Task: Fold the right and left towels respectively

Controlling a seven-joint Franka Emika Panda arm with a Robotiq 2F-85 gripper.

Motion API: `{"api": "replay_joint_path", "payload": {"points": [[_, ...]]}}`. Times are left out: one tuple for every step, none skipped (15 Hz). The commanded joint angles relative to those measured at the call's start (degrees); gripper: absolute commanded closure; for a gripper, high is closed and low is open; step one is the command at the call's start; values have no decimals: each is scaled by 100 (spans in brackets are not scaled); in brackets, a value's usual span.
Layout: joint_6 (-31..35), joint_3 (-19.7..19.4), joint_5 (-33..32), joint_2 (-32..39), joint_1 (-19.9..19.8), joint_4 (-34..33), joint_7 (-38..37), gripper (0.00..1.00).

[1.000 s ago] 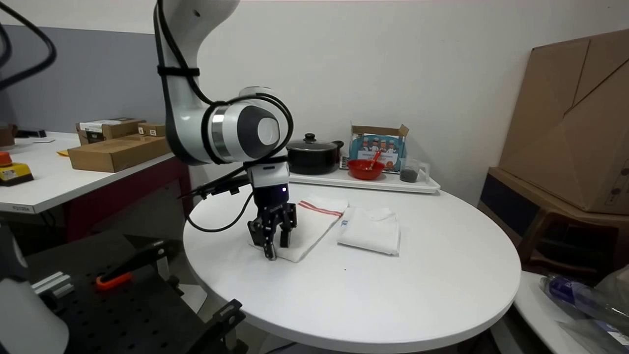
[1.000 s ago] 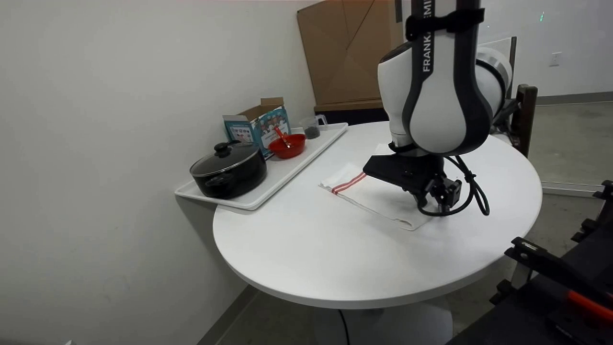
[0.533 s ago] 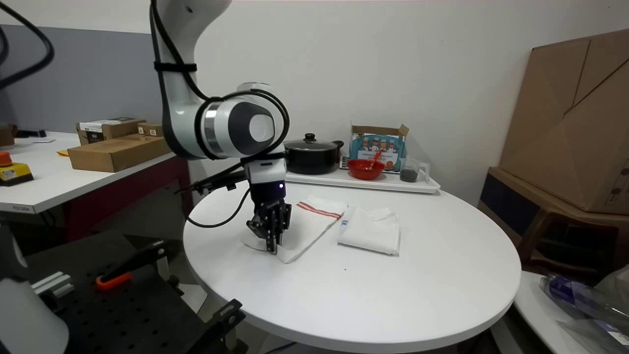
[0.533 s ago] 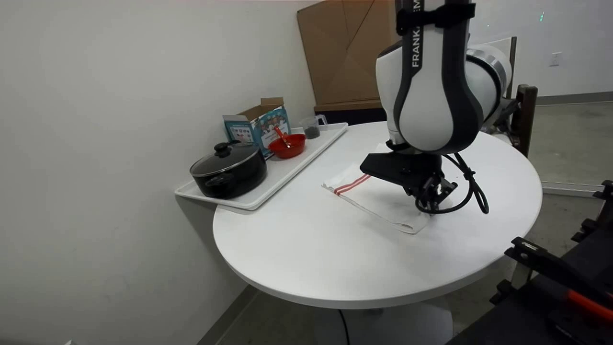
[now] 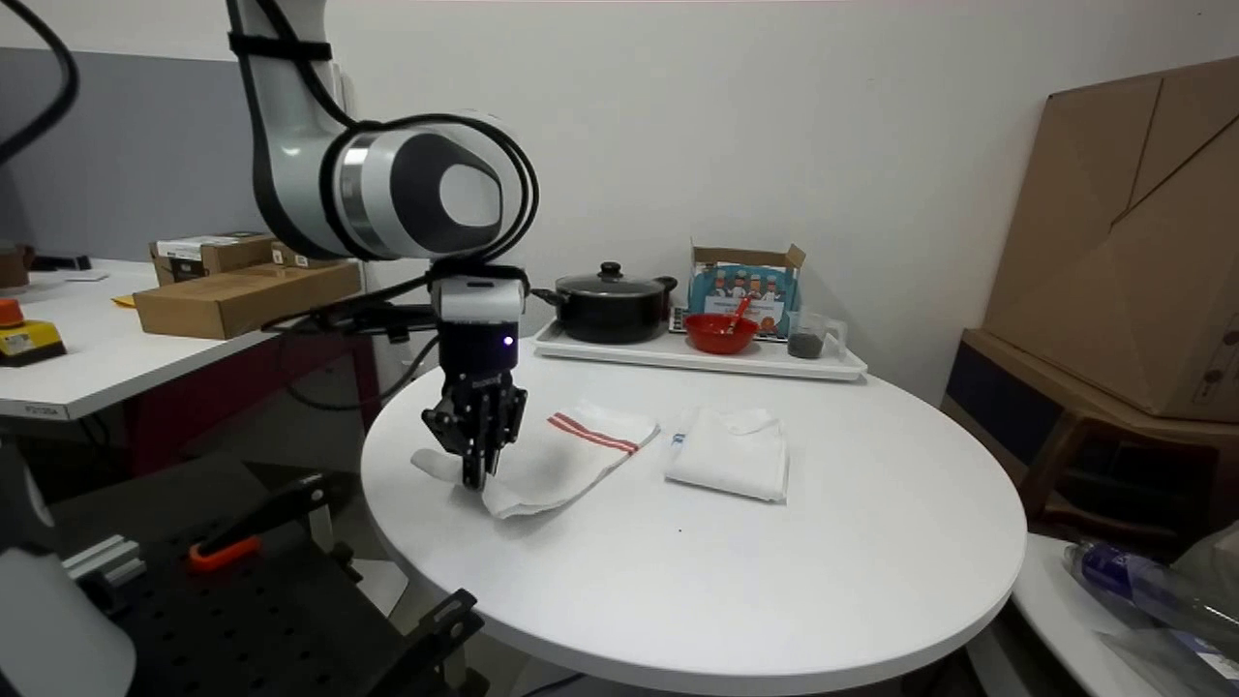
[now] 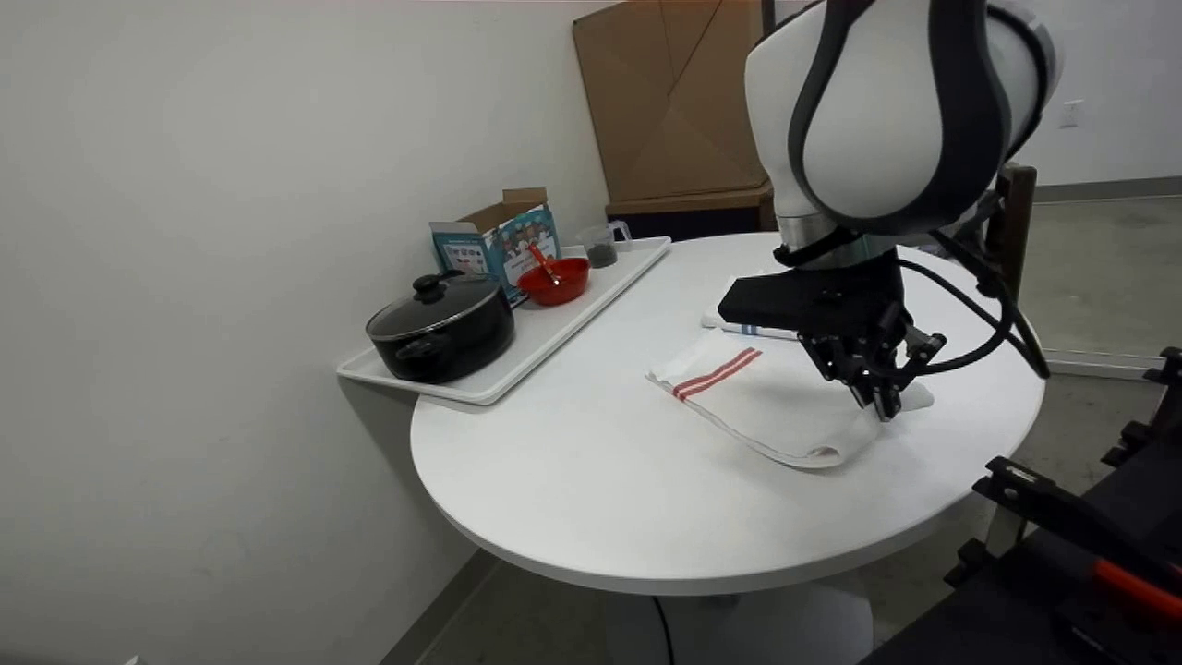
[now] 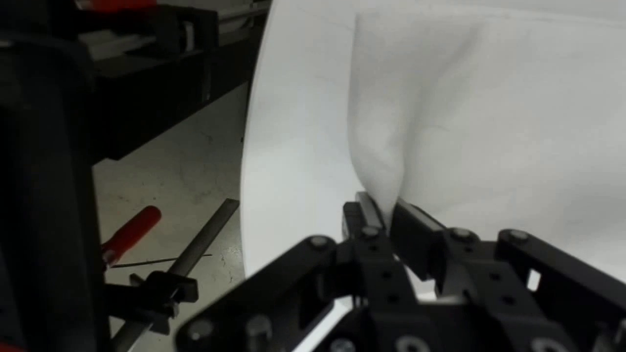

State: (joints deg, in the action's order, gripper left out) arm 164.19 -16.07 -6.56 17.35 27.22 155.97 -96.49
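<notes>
– Gripper [image 5: 482, 470] is seen at the left of the round table [image 5: 852, 561] in an exterior view. Anything held?
– Yes. In the wrist view the fingers [image 7: 415, 233] are set nearly together, with an edge of the striped towel [image 5: 571, 469] pinched between the tips. Number of layers caught can't be told.
– Edge clear of the table?
– Judged slightly raised at the grip; actual gap can't be read. Most of the rest is spread to the right, red stripes [image 5: 593, 434] at the end away from the grip.
– Further right?
– White tray [image 5: 697, 361] at the back, not needed. Nearer, the blue-marked towel [image 5: 733, 457] is placed just beside the striped one. Neatly squared, so taken as already folded.
– So the left towel's fold is the step in hand?
– That's the reading: right one presumed done, left one gripped but not yet doubled over.
– Next move?
– Pinched edge to be lifted higher, carried across toward the stripes, laid along the far end, then let go. If dragged flat instead, the whole towel may be shoved into its neighbour.
– Corners?
– Cloth is shown on both sides of the grip, so it's probably taken near mid-edge. Both corners may sag; a light press may be called for after release.
</notes>
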Motion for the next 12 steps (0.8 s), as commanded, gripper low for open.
{"api": "replay_joint_path", "payload": {"points": [[-599,171,-294,-1021,-242,345,-66,91],[-796,369,-231,-1046,-425,119,-22,91],[-882,497,-266,-1229,-554,128,-65,91],[-971,674,-219,-1382,-729,102,-37,91],[-1029,838,-162,-1424,-895,-31,-25,91],[-1109,995,-78,-1415,-1056,-203,15,91],[-1179,1120,-33,-1342,-1205,-432,9,91],[-1211,1213,-51,-1254,-1335,-629,-33,91],[-1308,1281,-68,-1086,-1450,-909,-72,91],[-1359,1325,-110,-930,-1547,-1150,-118,91],[-1439,1351,-132,-778,-1619,-1382,-151,91],[-1503,1357,-163,-625,-1670,-1609,-194,91]]}}
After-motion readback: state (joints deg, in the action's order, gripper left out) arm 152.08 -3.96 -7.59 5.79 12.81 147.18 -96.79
